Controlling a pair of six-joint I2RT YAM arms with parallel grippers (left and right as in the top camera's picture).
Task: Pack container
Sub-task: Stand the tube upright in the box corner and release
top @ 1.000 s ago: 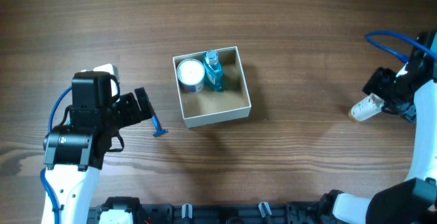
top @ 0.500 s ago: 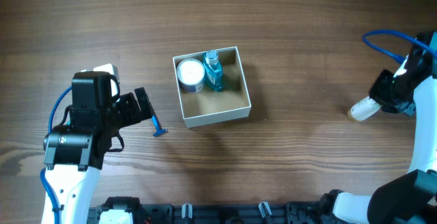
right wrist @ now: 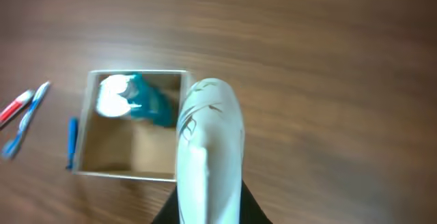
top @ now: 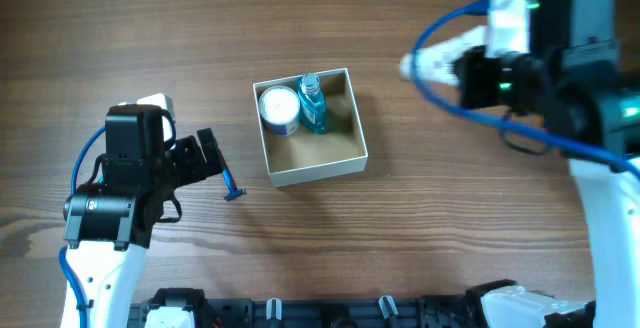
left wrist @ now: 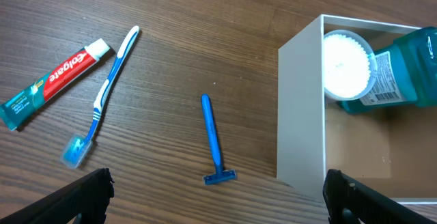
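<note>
The container (top: 315, 173) is a square white-walled box with a tan inside, at mid-table. A white round jar (top: 279, 109) and a blue bottle (top: 313, 105) lie in its far half. My right gripper (top: 468, 73) is raised to the container's right, shut on a white tube (top: 435, 61) that points left. In the right wrist view the tube (right wrist: 208, 149) fills the middle, and the container (right wrist: 130, 175) is below and to the left. My left gripper (top: 205, 158) hangs open left of the container, above a blue razor (top: 232, 185).
Left of the container (left wrist: 299, 108), the razor (left wrist: 213, 138), a blue toothbrush (left wrist: 109, 87) and a red-and-teal toothpaste tube (left wrist: 51, 80) lie on the wooden table. The near half of the container's floor is bare.
My right gripper has shut on the white tube, lifted it from the table's right edge and carried it left and up toward the container. The left arm is still.
</note>
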